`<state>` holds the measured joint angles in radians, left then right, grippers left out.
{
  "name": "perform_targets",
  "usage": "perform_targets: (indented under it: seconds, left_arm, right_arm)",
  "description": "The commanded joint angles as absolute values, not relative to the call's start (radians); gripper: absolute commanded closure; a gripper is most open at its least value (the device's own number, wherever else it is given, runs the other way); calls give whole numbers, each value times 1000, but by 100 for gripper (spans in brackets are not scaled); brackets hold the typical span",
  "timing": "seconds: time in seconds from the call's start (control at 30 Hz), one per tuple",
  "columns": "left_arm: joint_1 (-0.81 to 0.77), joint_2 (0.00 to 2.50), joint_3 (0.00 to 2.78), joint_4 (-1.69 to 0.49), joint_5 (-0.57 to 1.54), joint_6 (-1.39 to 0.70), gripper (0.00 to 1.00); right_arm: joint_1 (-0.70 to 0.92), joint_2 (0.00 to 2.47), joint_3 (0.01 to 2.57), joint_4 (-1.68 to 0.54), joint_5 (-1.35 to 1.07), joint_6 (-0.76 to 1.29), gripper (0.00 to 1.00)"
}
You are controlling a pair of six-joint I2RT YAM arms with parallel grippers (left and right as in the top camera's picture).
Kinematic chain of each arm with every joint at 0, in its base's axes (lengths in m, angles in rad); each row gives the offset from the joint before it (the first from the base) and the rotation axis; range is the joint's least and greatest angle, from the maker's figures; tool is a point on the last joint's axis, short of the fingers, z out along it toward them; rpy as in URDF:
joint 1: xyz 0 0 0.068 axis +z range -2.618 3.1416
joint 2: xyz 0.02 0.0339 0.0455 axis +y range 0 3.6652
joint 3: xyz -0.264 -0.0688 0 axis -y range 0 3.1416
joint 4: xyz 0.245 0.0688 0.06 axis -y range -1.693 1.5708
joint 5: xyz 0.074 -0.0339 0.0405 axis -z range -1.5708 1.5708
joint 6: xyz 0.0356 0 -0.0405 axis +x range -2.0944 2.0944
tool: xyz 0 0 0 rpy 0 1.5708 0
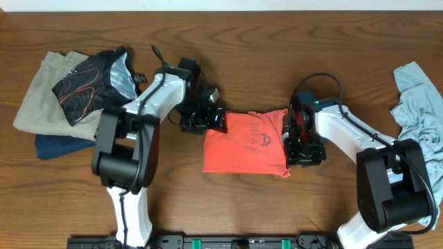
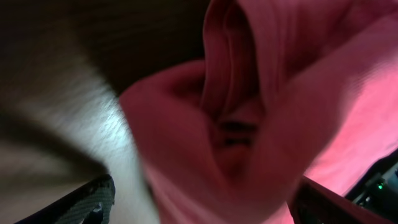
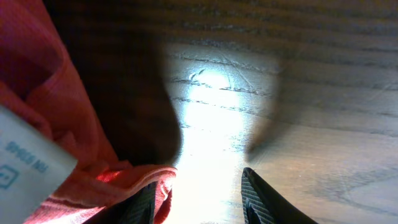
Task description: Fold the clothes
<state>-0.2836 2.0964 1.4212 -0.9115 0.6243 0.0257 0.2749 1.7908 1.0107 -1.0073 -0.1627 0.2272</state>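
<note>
Coral-red T-shirt [image 1: 246,143] lies folded mid-table [image 1: 228,41], with a gripper at each side edge.
Left gripper [image 2: 202,202]: jaws wide apart, with a bunched fold of the shirt's left edge between them, loose rather than pinched. Right gripper [image 3: 199,199]: jaws apart over bare wood just off the shirt's right edge, the hem touching one finger [image 3: 146,202]. Pale blue-grey shirt [image 1: 422,111] lies crumpled at the table's right edge, well apart from both.

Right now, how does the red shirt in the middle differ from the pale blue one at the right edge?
The red shirt is folded into a rectangle; the pale blue shirt lies crumpled. The red shirt sits mid-table; the pale blue shirt lies at the right edge. Both rest on the table.
</note>
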Motion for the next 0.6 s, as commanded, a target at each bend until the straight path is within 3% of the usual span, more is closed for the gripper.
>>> perform_targets:
  seconds: [0.0, 0.07, 0.2, 0.23, 0.33, 0.57]
  left_arm:
    - [-312, 2146, 1410, -898, 675, 61, 12]
    - [-336, 2158, 1410, -901, 682, 83, 21]
    - [-368, 2157, 1410, -886, 681, 86, 81]
    - [-371, 2156, 1411, -881, 680, 86, 91]
    - [-361, 2154, 1428, -891, 627, 81, 94]
    - [-258, 2041, 1515, -973, 211, -6, 94]
  right_arm:
    - [254, 1797, 1021, -1006, -147, 239, 57]
    - [253, 1797, 1021, -1005, -146, 239, 57]
    - [252, 1797, 1021, -1004, -145, 238, 57]
    - [249, 1797, 1021, -1002, -141, 239, 57]
    - [230, 1797, 1035, -1013, -112, 239, 57]
    - [133, 1736, 1150, -1120, -30, 228, 53]
